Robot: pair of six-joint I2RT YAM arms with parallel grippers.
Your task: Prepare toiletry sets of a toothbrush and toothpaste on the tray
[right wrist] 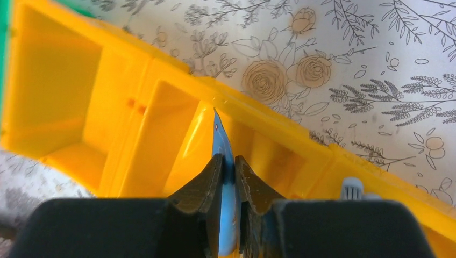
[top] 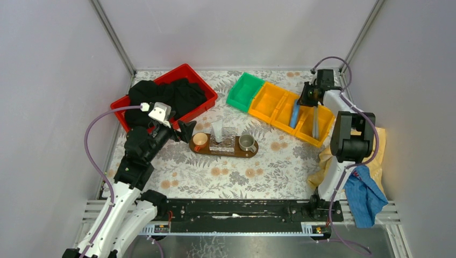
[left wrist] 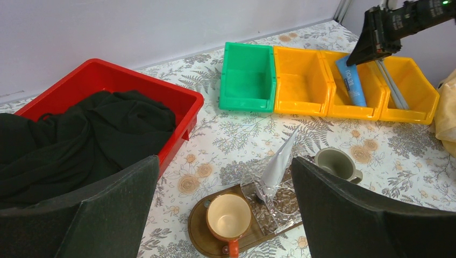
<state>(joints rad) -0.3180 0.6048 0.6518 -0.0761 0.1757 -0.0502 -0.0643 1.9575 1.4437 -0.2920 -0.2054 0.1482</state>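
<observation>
The dark wooden tray holds an orange cup, a clear holder with a whitish toothpaste tube standing in it, and a grey cup. My left gripper hovers open over the tray's left end, nothing between its fingers. My right gripper reaches into a yellow bin and is shut on the edge of the blue toothpaste tube, which leans in that bin. Two slim pale toothbrushes lie in the rightmost yellow bin.
A red crate with black cloth sits at back left. A green bin adjoins the row of yellow bins. Yellow and blue cloths hang at the right edge by the right arm's base.
</observation>
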